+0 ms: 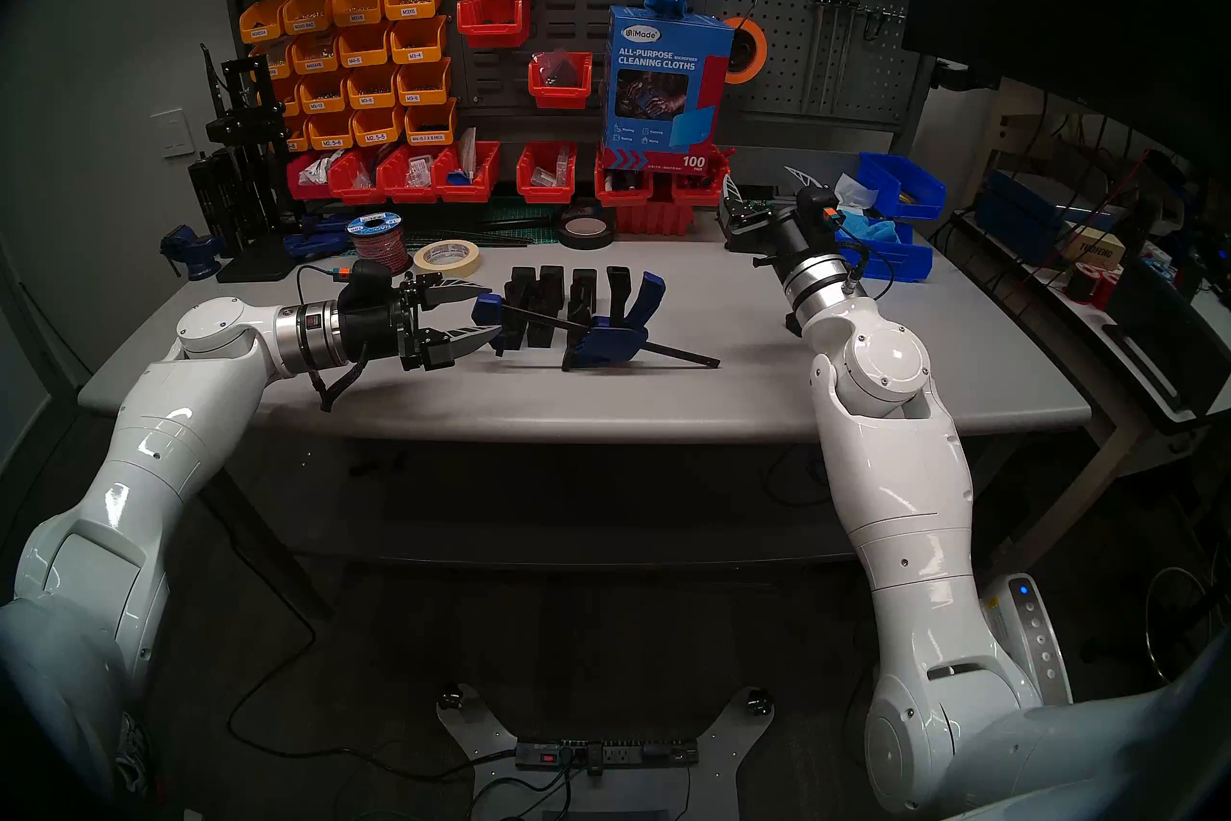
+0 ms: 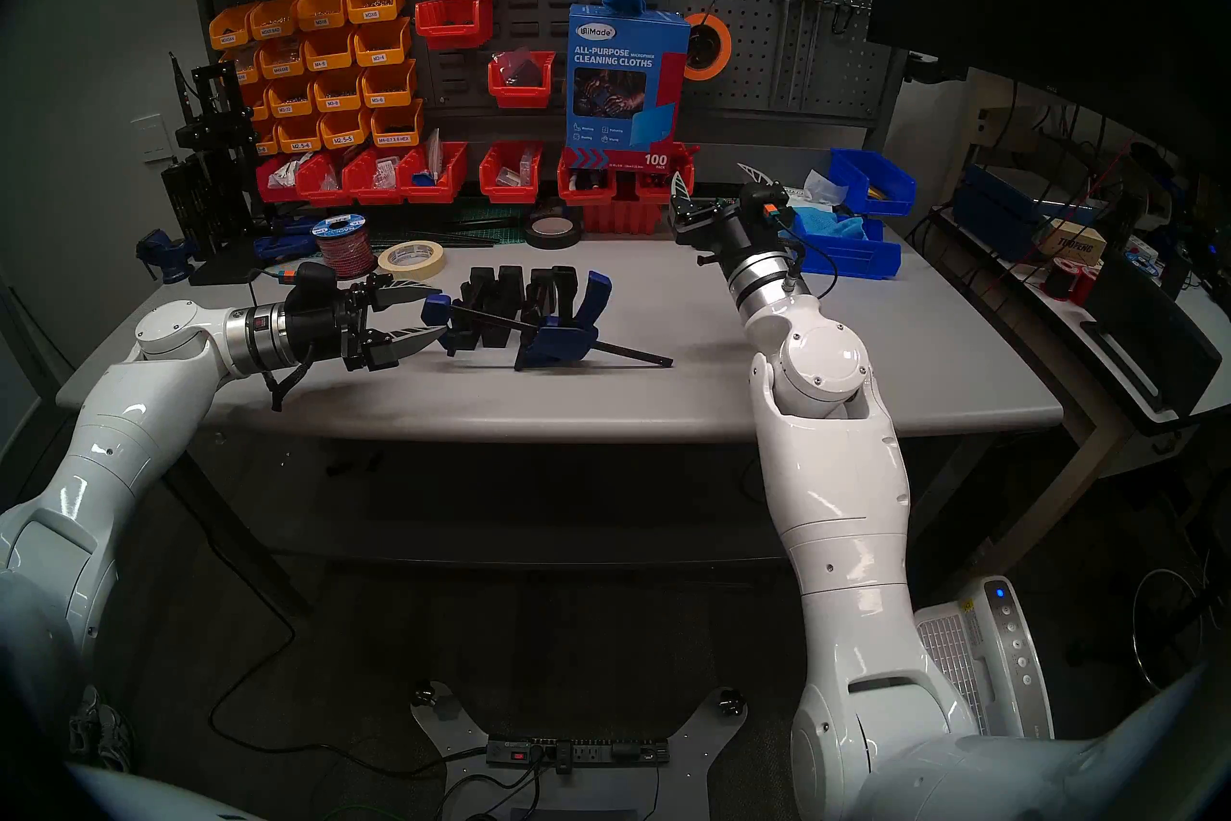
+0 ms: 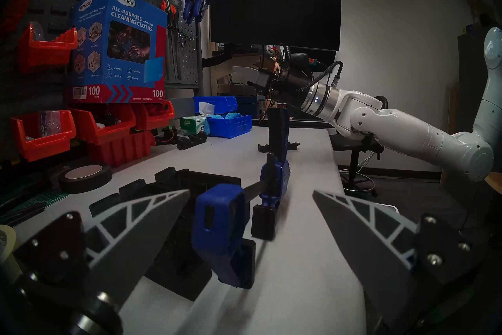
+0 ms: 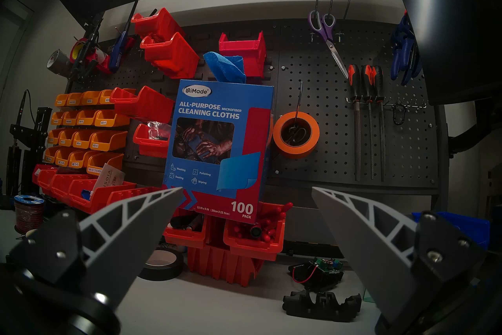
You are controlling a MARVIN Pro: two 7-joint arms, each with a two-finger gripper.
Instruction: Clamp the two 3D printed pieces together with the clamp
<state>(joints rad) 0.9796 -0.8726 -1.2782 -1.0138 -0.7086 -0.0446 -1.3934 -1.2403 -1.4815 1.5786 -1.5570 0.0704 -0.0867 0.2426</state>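
From the head view, the clamp point(image 1: 586, 333) lies mid-tabletop point(image 1: 866, 373) against the two black pieces point(image 1: 559, 296). The left end effector point(image 1: 483, 314) is wide open and empty, around the clamp's blue end. In the left wrist view, that blue end point(image 3: 220, 228) sits between the fingers point(image 3: 152, 220); it should center before squeezing. In the right wrist view, the right end effector point(image 4: 247, 195) is open and empty.

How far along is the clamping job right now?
Done: the two black pieces stand side by side, with the clamp lying in front of them. In hand: nothing yet; the open left gripper brackets the clamp's end jaw. Left: grasping and squeezing. The right gripper waits open.
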